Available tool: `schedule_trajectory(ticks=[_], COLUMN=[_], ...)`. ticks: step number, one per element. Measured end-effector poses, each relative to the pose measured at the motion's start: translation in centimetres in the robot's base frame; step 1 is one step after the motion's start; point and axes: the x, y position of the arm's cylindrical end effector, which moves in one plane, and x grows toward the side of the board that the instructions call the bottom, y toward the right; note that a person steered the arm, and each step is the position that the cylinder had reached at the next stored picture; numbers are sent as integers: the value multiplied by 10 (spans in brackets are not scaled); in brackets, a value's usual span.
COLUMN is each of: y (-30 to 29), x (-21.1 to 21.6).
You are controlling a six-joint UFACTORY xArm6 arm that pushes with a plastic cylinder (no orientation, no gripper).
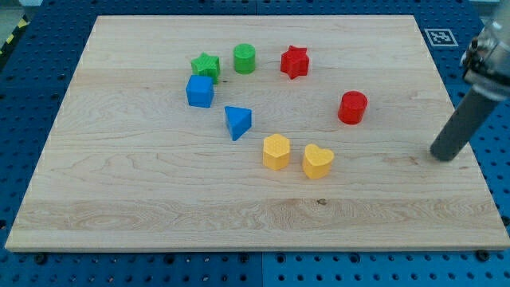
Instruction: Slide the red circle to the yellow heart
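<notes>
The red circle [352, 108] stands on the wooden board at the view's right of centre. The yellow heart [317, 161] lies below it and slightly to the left, a short gap apart. My tip [445, 155] is at the lower end of the dark rod near the board's right edge, well to the right of the red circle and a little lower. It touches no block.
A yellow hexagon [276, 151] sits right beside the heart on its left. A blue triangle [237, 122], a blue cube [200, 91], a green star [205, 66], a green cylinder [245, 58] and a red star [294, 61] lie in an arc further left and up.
</notes>
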Motion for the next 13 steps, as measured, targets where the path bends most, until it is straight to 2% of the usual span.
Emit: schedule_trajectory(ticks=[1, 2, 3, 4, 5, 6, 8, 11, 13], y=[3, -11, -53, -97, -115, -125, -125, -73, -26], x=[-60, -100, -102, -92, -92, -88, -43, 22, 30])
